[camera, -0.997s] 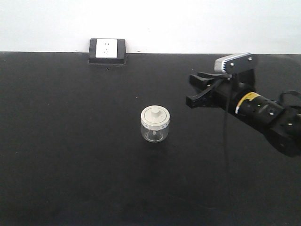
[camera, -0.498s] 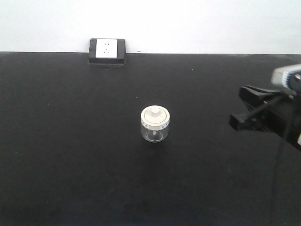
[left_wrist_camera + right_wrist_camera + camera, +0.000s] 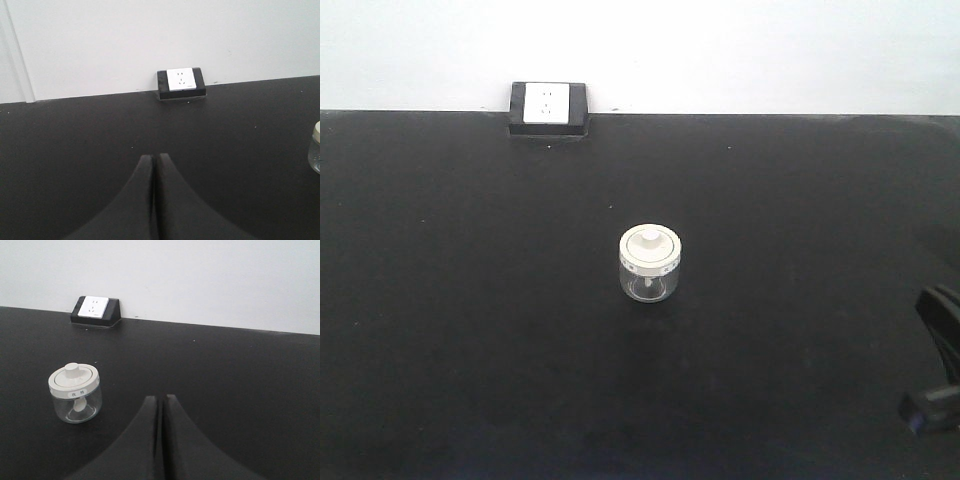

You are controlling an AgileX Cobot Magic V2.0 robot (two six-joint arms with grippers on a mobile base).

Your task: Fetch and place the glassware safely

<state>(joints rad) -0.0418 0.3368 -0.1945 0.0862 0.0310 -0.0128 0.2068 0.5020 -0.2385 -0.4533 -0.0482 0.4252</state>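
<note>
The glass jar (image 3: 650, 264) is standing upright near the middle of the black table (image 3: 470, 330), its cream lid (image 3: 650, 249) seated flat with the knob pointing up, and nothing is touching it. That open spot is giving either arm a free approach from the side, though neither is making one. The right gripper (image 3: 161, 402) is sitting low over the table, its two fingers pressed together with only a thin seam between them and nothing held; in its own camera the jar is sitting ahead and off to the left, well apart from the fingertips. From the front view only a dark sliver of that arm (image 3: 938, 360) is showing at the right edge. The left gripper (image 3: 155, 160) is likewise hovering over bare table with its fingers pressed together and empty, and the jar is just peeking in at the far right edge of its view. A wall socket (image 3: 548, 107) is resting against the white wall (image 3: 720, 50) at the back edge of the table, far behind the jar and out of the way. Judging by the jar standing alone and both grippers empty and away from it, either the placing is already done or the fetching is not yet begun.
</note>
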